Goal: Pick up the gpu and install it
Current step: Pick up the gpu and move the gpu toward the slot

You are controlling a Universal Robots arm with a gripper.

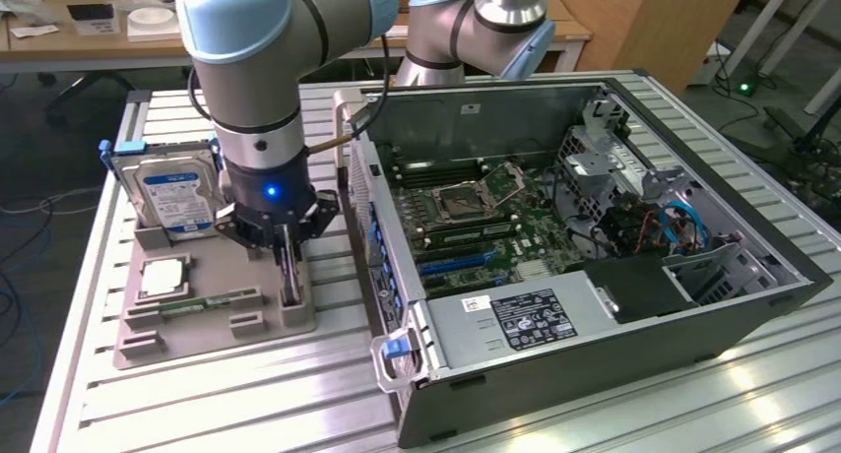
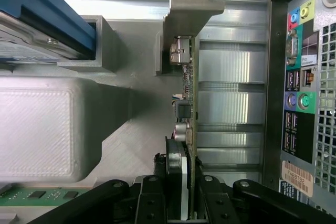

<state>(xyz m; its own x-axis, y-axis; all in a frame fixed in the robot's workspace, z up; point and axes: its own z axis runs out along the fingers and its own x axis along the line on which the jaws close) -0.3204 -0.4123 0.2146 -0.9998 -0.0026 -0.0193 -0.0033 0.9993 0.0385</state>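
The gpu (image 1: 290, 284) stands on edge in a slot of the grey parts holder (image 1: 197, 340), beside the open computer case (image 1: 526, 108). My gripper (image 1: 286, 261) points straight down over it and is shut on the card's upper edge. In the wrist view the gpu (image 2: 190, 103) shows edge-on, its silver bracket (image 2: 191, 3) at the far end. There my gripper (image 2: 181, 187) has one black finger on each face of the board. The motherboard (image 1: 480, 226) lies exposed inside the case, with blue expansion slots (image 1: 454, 261).
A silver hard drive (image 1: 177, 197) with a blue label stands upright in the holder, close to the arm. A processor (image 1: 161, 276) and a green memory stick (image 1: 211, 302) lie in the holder too. The case's rear port panel (image 2: 299, 87) is right next to the gpu. A second arm (image 1: 474, 30) stands behind the case.
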